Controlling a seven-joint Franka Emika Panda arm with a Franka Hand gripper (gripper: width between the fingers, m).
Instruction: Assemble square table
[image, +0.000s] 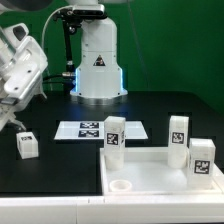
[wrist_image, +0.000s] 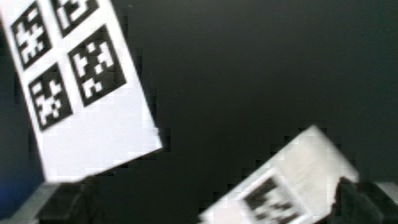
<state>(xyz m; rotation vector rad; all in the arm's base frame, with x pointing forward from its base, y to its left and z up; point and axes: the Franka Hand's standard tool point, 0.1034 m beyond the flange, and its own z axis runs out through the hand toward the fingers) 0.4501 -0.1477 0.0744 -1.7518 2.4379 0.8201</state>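
The white square tabletop lies flat at the front right of the exterior view, with a round hole open at its near left corner. Three tagged legs stand upright on it: one at its far left corner, one at the far side, one at the right. A fourth leg sits alone on the black table at the exterior view's left. My gripper hangs just above that leg, open and empty. In the wrist view the leg shows blurred between the dark fingertips, nearer one side.
The marker board lies flat on the table in front of the arm's white base; it also fills a corner of the wrist view. The table's white front edge runs along the near side.
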